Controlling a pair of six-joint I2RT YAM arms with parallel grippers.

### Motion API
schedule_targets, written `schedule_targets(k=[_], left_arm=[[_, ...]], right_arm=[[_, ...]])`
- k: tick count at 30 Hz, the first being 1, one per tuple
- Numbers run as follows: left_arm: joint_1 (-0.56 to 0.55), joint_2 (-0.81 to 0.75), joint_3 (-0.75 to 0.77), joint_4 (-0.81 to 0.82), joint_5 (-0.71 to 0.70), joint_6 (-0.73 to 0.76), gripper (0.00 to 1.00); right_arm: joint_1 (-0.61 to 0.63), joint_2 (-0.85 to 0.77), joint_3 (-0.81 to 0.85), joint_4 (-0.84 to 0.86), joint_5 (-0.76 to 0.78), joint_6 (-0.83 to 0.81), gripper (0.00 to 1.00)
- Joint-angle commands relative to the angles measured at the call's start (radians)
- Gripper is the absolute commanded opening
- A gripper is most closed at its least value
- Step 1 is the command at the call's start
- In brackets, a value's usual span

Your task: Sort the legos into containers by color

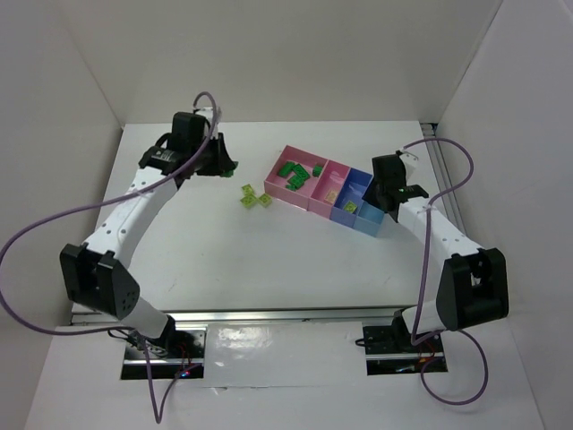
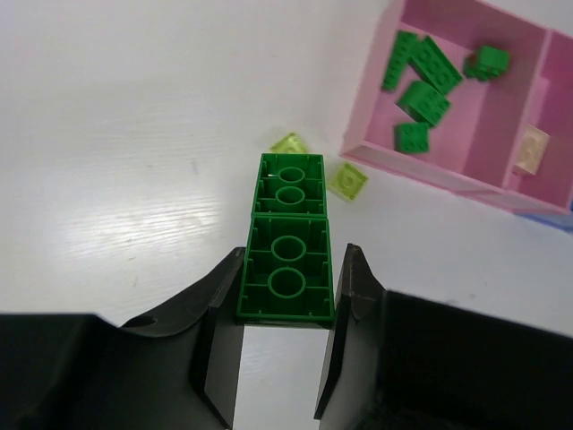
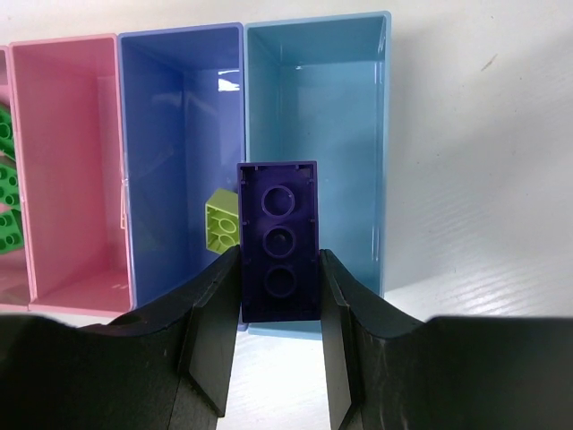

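Right gripper [image 3: 279, 278], toward the R edge of the table [image 1: 206, 260], is seen closed on a dark-blue brick [image 3: 277, 215], pinched across its long side walls w/ the hollow underside facing the wrist cam. The brick is held above the near end of the tray row, approx. over the wall btwn the periwinkle tray [image 3: 179, 107] and the light-blue tray [image 3: 313, 107]; which of the two it is lined up with cannot be told. One yellow-green brick [image 3: 222, 224] is seen lying in the periwinkle tray.

Farther back, R of ctr, the pink tray [image 2: 412, 170] is shown w/ several green bricks [image 2: 423, 100] in it. Three loose yellow-green bricks [image 1: 248, 191] are left on the table just beside its L side.

Nearest the far edge, L of ctr, the left gripper [image 2: 286, 287] is seen clamped on a green piece [image 2: 288, 224], underside up, clear of the pink tray. A seam is visible across it, so it is judged to be two bricks joined; only the near half is pinched.

The bricks are judged light, rigid and smooth-walled, so slip is the main risk. A hold is best taken square across opposite flat sides, at mid-length.
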Motion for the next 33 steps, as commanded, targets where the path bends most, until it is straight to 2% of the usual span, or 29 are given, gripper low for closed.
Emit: schedule_targets(k=[1, 10, 14, 22, 29, 33], left_arm=[[0.002, -0.066, -0.064, 0.05, -0.251, -0.129, 0.0], [0.021, -0.154, -0.189, 0.061, -0.279, -0.181, 0.0], [0.021, -0.194, -0.29, 0.14, -0.279, -0.224, 0.0], [0.021, -0.203, -0.411, 0.175, -0.305, -0.287, 0.0], [0.031, -0.163, -0.365, 0.149, -0.295, -0.265, 0.0], [0.031, -0.163, -0.355, 0.127, -0.282, -0.25, 0.0]], right_arm=[[-0.007, -0.003, 0.03, 0.012, 0.025, 0.019, 0.17], [-0.016, -0.003, 0.01, 0.012, 0.028, 0.019, 0.18], [-0.016, -0.003, 0.01, 0.002, 0.014, 0.008, 0.21], [-0.025, 0.006, 0.01, 0.003, 0.061, -0.04, 0.21], [-0.025, 0.058, 0.06, -0.029, 0.107, -0.078, 0.23], [-0.025, 0.081, 0.071, 0.009, 0.132, -0.113, 0.23]])
